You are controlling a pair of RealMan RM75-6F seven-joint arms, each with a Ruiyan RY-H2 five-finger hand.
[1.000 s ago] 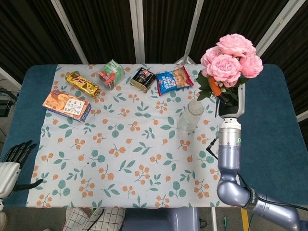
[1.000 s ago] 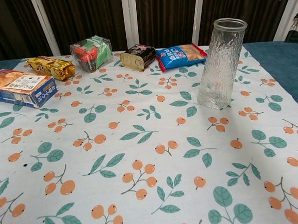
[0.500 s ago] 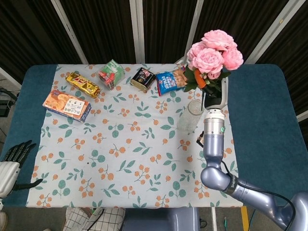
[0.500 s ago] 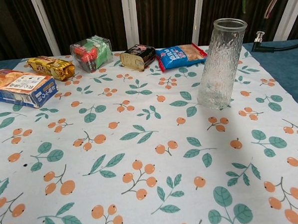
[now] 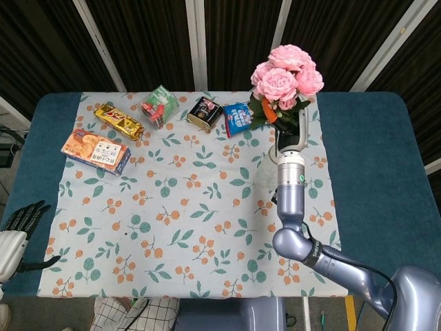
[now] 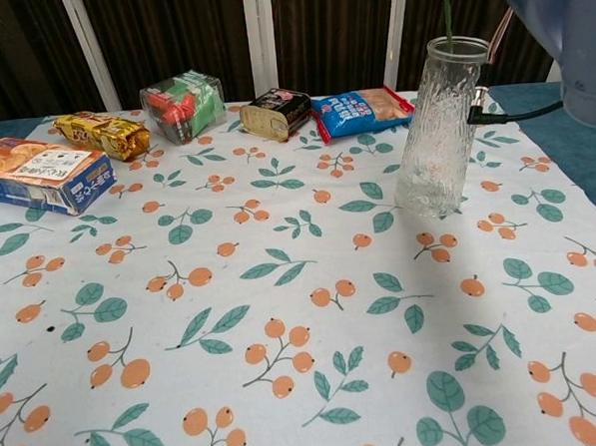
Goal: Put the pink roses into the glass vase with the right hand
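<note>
The bunch of pink roses [image 5: 286,72] is held upright in my right hand [image 5: 292,132], which grips the stems just under the leaves. The hand is mostly hidden by the blooms. It hangs right over the glass vase [image 5: 264,174], whose right side my forearm covers in the head view. In the chest view the vase [image 6: 435,126] stands upright on the cloth, and a green stem [image 6: 447,10] comes down to its mouth. My left hand [image 5: 17,231] hovers by the table's near left corner with its fingers spread, holding nothing.
Along the far edge lie a cookie box [image 5: 96,150], a yellow packet [image 5: 118,121], a green and red pack [image 5: 160,105], a black tin [image 5: 205,112] and a blue snack bag [image 5: 238,117]. A black cable [image 6: 517,117] hangs beside the vase.
My right arm has swung left with the roses, from beside the vase to directly above it. A stem now shows at the vase's mouth. The left hand has not moved.
</note>
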